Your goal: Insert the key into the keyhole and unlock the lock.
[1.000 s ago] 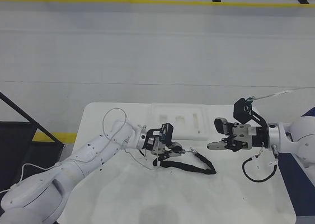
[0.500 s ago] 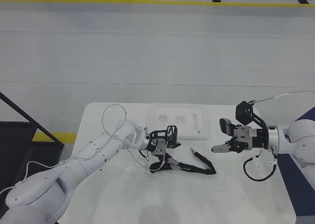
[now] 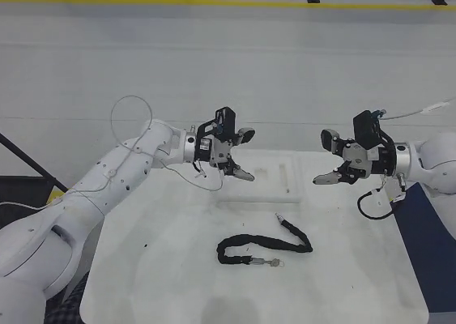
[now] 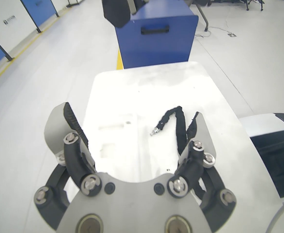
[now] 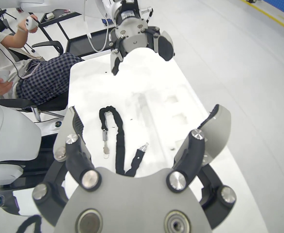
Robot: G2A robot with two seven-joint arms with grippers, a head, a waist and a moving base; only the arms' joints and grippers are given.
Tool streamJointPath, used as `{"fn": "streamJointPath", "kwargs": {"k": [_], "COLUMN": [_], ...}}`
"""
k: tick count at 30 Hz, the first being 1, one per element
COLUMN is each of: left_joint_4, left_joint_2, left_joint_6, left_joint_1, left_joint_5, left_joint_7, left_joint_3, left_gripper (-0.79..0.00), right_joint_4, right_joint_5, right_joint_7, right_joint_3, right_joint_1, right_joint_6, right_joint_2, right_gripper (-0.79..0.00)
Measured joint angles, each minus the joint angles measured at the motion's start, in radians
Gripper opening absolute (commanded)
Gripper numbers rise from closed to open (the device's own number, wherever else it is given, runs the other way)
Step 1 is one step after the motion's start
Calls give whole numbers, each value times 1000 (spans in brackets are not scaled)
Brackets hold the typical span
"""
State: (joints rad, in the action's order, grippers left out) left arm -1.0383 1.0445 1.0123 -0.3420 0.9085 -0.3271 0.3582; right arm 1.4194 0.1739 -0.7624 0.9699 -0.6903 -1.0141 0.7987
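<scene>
In the top view the cable lock (image 3: 264, 243) lies flat near the middle of the counter (image 3: 171, 267), its black sleeved length bowed along a rough 9-to-3 o'clock line. The lock barrel (image 3: 253, 261) sits on the side nearest the robot. The key (image 3: 274, 262) lies in line with the barrel at its 3 o'clock end and touches it, so barrel and key share one long axis running 9 to 3. From the right wrist view the key looks to be seated in the keyhole, though how deep cannot be told. The metal pin end (image 3: 278, 217) rests apart from the barrel at about 1 o'clock of it, joined to nothing, so the lock reads as open. The left end effector (image 3: 246, 154) hangs over the far edge of the counter above the white tray (image 3: 288, 193), and from it the barrel and key lie almost straight down at 6 o'clock. The right end effector (image 3: 325, 159) hangs at much the same depth, and from it they lie at about 7 o'clock. Neither arm is plainly the nearer, and both are well apart from the lock. Both end effectors have their jaws spread wide and hold nothing and touch nothing. Any further turn of the key would call for a descent onto that 9-to-3 axis with the jaws set across it, at 12 and 6
</scene>
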Motion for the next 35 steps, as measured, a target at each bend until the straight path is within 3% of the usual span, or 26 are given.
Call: {"fn": "streamJointPath", "kwargs": {"k": [8,14,35], "left_joint_4": [75,83,82], "left_joint_2": [-42,-63,-64], "left_joint_6": [0,0,0], "left_joint_1": [144,201,200], "left_joint_5": [-43,-99,-103], "left_joint_7": [-128,-178,-179], "left_joint_3": [-103,-188,-188], "left_gripper": [0,0,0], "right_joint_4": [-126,-189,-190], "right_joint_5": [-14,-69,-79], "right_joint_7": [-38,-45,-45], "right_joint_3": [-112,-198,-207], "right_joint_1": [207,307,313], "right_joint_6": [2,2,2], "right_joint_2": [47,76,77], "right_gripper": [0,0,0]}}
